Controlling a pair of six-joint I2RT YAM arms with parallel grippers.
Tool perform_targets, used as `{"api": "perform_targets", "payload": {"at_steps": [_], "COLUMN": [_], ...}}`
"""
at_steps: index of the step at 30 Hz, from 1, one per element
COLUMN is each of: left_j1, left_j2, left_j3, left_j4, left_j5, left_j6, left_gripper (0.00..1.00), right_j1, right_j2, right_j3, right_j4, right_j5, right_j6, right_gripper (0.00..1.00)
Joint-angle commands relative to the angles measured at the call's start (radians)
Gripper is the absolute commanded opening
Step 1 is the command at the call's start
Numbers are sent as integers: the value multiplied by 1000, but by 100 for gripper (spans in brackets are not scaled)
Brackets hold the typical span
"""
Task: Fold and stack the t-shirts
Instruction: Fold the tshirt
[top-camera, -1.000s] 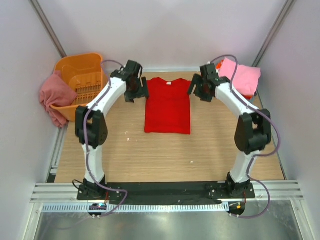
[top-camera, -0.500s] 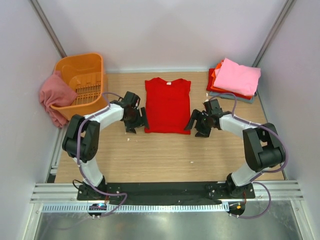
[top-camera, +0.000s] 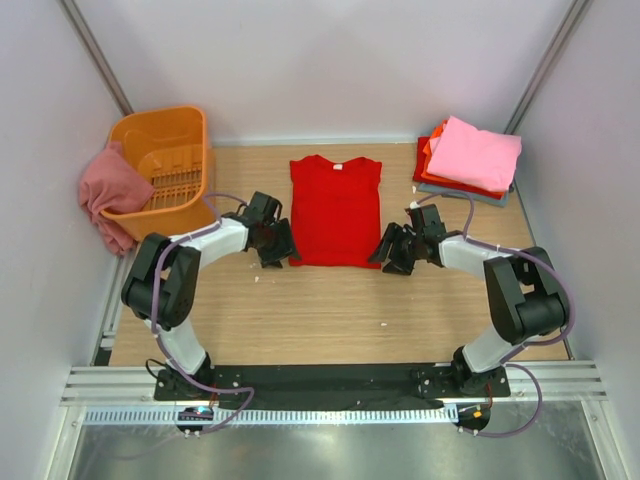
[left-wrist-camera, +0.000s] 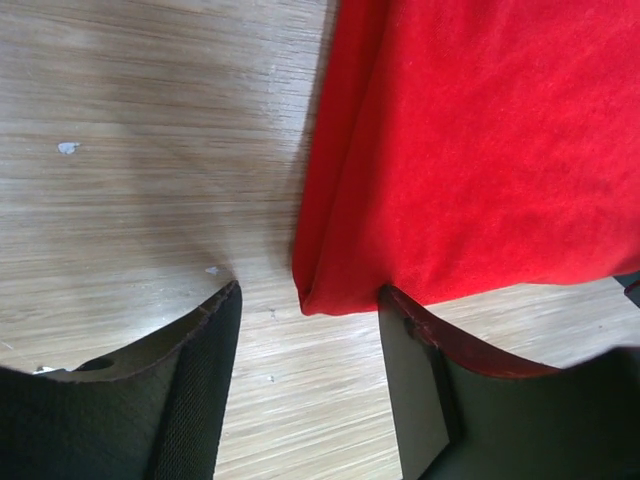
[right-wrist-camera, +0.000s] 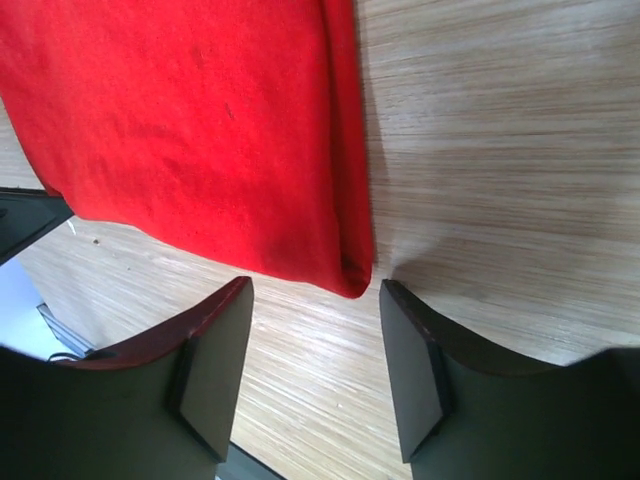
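Note:
A bright red t-shirt (top-camera: 336, 210) lies flat in the middle of the table, its sides folded in, collar at the far end. My left gripper (top-camera: 281, 243) is open, low at the shirt's near left corner (left-wrist-camera: 330, 285); that corner lies between the jaws. My right gripper (top-camera: 388, 250) is open at the near right corner (right-wrist-camera: 345, 270), which sits just ahead of its jaws. A folded stack (top-camera: 468, 160) with a light pink shirt on top, orange-red and grey-blue ones below, sits at the far right. A dusty rose shirt (top-camera: 103, 195) hangs over the basket's left side.
An orange slotted plastic basket (top-camera: 165, 140) stands at the far left corner. Grey walls close in the table on three sides. Bare wood (top-camera: 330, 310) lies between the red shirt and the arm bases.
Both arms swept from the shirt's far end down to its near corners a second ago. In the last half second both grippers edged slightly closer to the corners.

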Motion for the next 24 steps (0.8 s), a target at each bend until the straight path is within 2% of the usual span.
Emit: {"api": "perform_targets", "payload": {"at_steps": [1,6,8,9,10,11,12,13,14,15,20,24], "left_j1": [-12,-15,-15,-15,-17,-15,-15,-15,-15,-17,-35,-106], "left_j2": [-7,6,13,19,22,25,29,32,31,29,-43,-139], "left_j3": [-16,-10,-8,-7,-5,-5,-4,-2,-2,-4,-25,-45], "left_j4": [48,52,55,55,57,57,58,58,57,54,-9,-73], "left_j5": [-10,-19,-18,-18,-18,-19,-22,-22,-24,-22,-85,-142], "left_j6": [-16,-16,-14,-11,-10,-8,-1,4,7,10,27,15], "left_gripper": [57,49,38,27,21,16,6,2,0,0,0,0], "right_j1": [-1,-1,-1,-1,-1,-1,-1,-1,-2,-2,1,41], "right_j2": [28,65,72,80,80,81,83,83,78,77,-17,-141], "right_j3": [-22,-17,-14,-11,-11,-10,-10,-10,-8,-7,-20,-51], "right_j4": [41,69,75,73,76,80,80,76,70,63,-8,-71], "right_j5": [2,5,5,5,5,5,5,6,8,11,49,78], "right_j6": [13,16,19,16,16,14,14,11,10,2,-12,7], "right_gripper": [59,49,40,35,30,20,15,11,3,1,1,1]}}
